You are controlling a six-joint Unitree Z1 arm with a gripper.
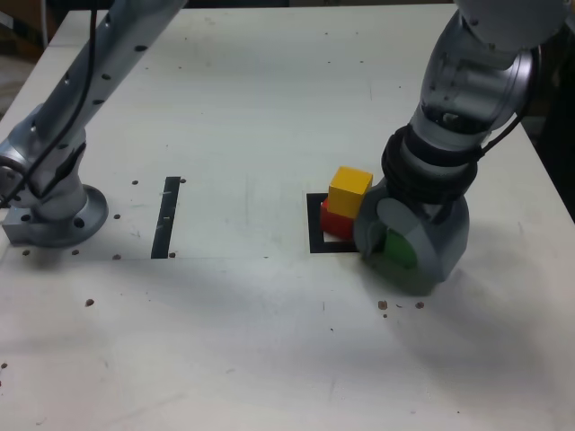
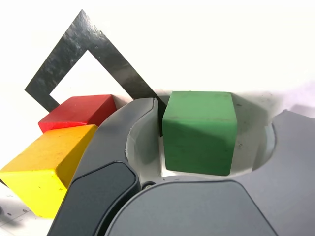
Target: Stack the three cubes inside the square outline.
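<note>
The yellow cube (image 1: pixel 349 190) (image 2: pixel 44 164) sits on the red cube (image 1: pixel 334 223) (image 2: pixel 78 110), over the right part of the black square outline (image 1: pixel 314 224) (image 2: pixel 98 44) in the exterior view. Just right of that stack the green cube (image 1: pixel 400 250) (image 2: pixel 199 132) rests on the table between the jaws of my gripper (image 1: pixel 386 247) (image 2: pixel 221 105), which is lowered to the tabletop. One jaw stands just short of the green cube's side nearest the stack. A white gap shows between the cube and the other jaw. The first jaw stands close against the stack.
A narrow black strip (image 1: pixel 166 217) lies on the white table at the exterior view's left. Beside it stands the grey base of an arm (image 1: pixel 54 211), its link slanting up toward the back. Small dark specks (image 1: pixel 400 306) dot the tabletop.
</note>
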